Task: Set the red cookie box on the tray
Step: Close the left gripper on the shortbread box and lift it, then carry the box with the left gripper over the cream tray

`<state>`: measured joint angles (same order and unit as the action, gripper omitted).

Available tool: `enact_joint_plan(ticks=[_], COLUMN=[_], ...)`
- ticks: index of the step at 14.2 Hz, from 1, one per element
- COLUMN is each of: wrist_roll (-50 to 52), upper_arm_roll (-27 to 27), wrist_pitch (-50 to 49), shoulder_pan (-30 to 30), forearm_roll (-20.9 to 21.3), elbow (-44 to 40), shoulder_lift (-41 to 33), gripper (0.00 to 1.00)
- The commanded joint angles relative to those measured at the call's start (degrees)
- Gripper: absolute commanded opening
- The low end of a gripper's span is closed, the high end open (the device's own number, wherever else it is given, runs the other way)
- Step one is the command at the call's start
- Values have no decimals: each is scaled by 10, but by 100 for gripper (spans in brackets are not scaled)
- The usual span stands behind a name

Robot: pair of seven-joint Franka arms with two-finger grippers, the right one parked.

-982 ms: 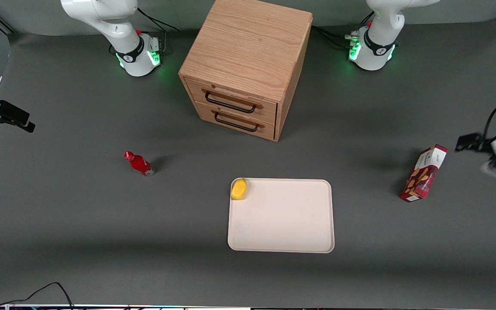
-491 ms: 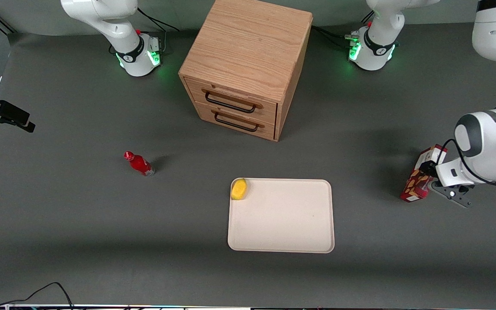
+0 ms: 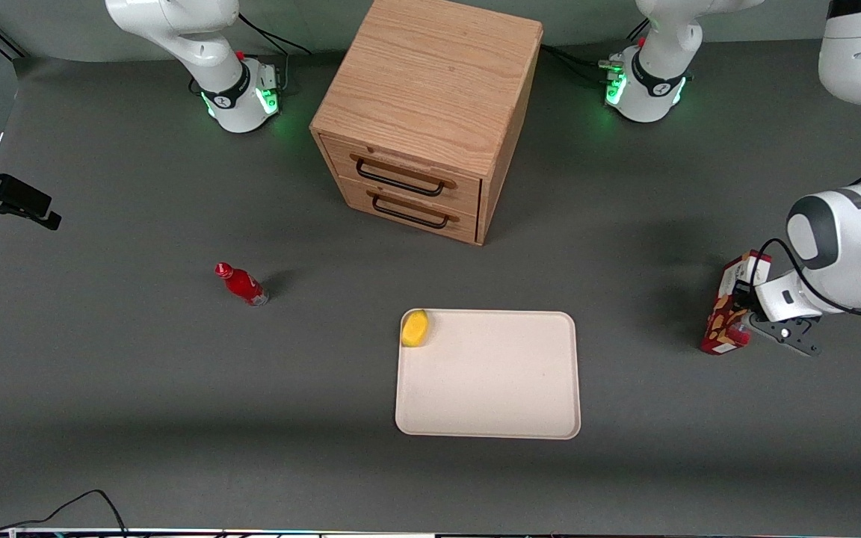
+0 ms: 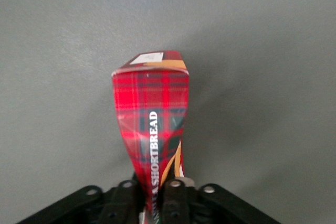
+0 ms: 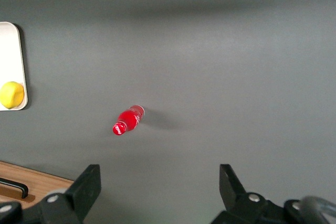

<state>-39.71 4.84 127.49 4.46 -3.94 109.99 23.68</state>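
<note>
Box (image 3: 729,310) stands on the table at the working arm's end, well apart from the tray (image 3: 487,373), gripper (image 4: 157,195) pinched tight on it, so lift straight up before swinging over.

Grey matte tabletop (image 3: 139,388); wooden two-drawer cabinet (image 3: 430,112), even light.

gripper (image 3: 746,326) low near table, jaws pinched narrow
</note>
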Motion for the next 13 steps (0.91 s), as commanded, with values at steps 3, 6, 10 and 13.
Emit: enact_joint_plan(ticks=[3, 6, 10, 13], wrist_roll=[101, 293, 563, 659], upper_arm_roll=[-9, -82, -254, -336], wrist_pitch=[-304, -471, -468, -356], shoulder_pan=[-7, -9, -10, -16], forearm_roll=[3, 26, 62, 121], elbow=[-209, -377, -392, -363], shoulder_lift=[-42, -41, -20, 49], gripper=[0, 0, 0, 0])
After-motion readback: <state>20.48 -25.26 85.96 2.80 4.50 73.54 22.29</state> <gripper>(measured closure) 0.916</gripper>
